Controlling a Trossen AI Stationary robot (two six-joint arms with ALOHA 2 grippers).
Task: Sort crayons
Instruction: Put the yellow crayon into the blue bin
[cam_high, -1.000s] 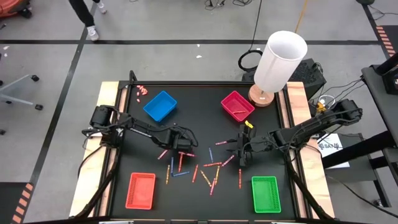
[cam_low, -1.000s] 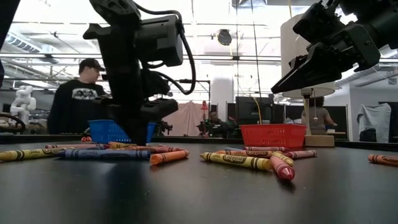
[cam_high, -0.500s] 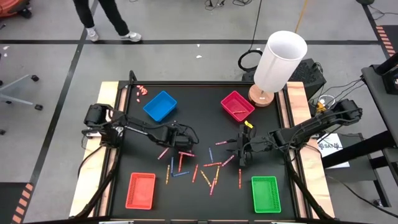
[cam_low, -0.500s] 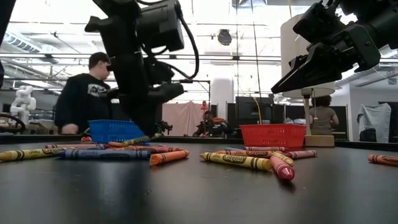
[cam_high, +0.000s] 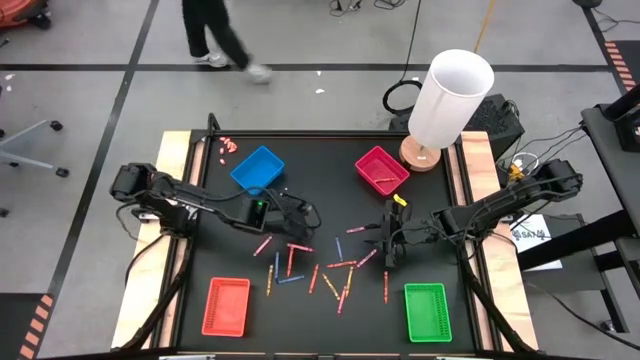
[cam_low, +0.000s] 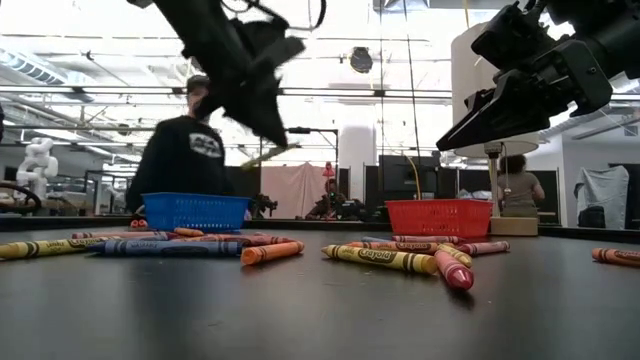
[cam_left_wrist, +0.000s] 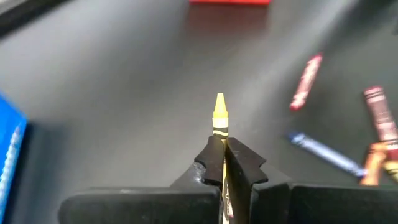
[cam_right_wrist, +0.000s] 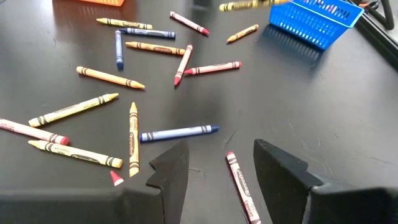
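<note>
From above the left gripper (cam_high: 283, 208) rides beside the blue tray (cam_high: 258, 170), low view shows it lifted, its wrist view shows it clamped on a yellow crayon (cam_left_wrist: 219, 116) needing a tray, while the right gripper (cam_right_wrist: 214, 163) gapes empty over scattered crayons (cam_right_wrist: 177, 133).

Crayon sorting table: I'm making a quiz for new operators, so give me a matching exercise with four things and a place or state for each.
Things:
1. left gripper
2. right gripper
3. blue tray
4. green tray

Places or states:
A. fingers open, low above the scattered crayons
B. at the table's near right corner
C. shut on a yellow crayon, lifted off the table
D. on the far left part of the table

Pairs: 1-C, 2-A, 3-D, 4-B
</note>
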